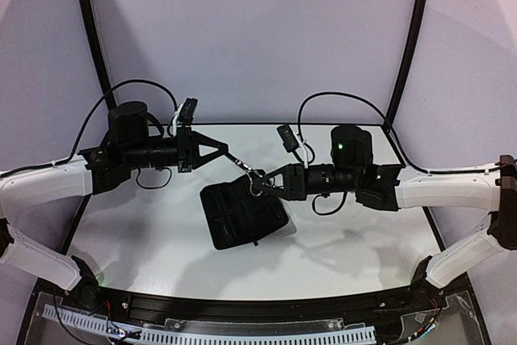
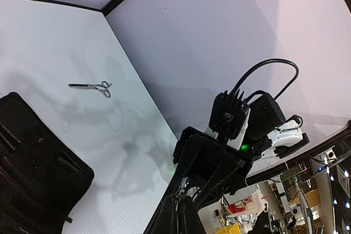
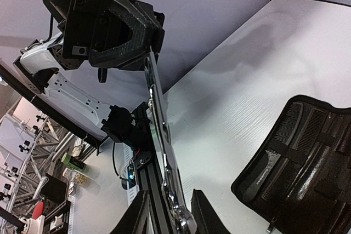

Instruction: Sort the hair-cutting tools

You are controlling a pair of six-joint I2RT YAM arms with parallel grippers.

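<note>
Scissors [image 1: 245, 169] hung in mid-air between both arms, above the far edge of the black case [image 1: 234, 224]. The left gripper [image 1: 229, 155] was clamped on the blade end. The handle rings pointed right, into the right gripper [image 1: 265, 184], whose fingers [image 3: 137, 216] stood apart, 1 on each side of the rings. Contact could not be confirmed.

Step in hand, as judged: handover from left to right. To do it well, the right gripper should close squarely on the rings or shank before the left gripper lets go. The left gripper should then draw back along the blade line, not sideways, so that the pair neither twists nor drops onto the case.

Inside the case, 2 combs [image 3: 312, 127] lay under the straps. A second scissors [image 2: 90, 86] lay flat on the table [image 1: 363, 248], to the right of the case and well short of the far wall [image 1: 258, 38], beneath the right arm.

Room for moving: bare table showed on the near side of the case. Limits were the far wall, the table's side edges and the near rail [image 1: 242, 310].
</note>
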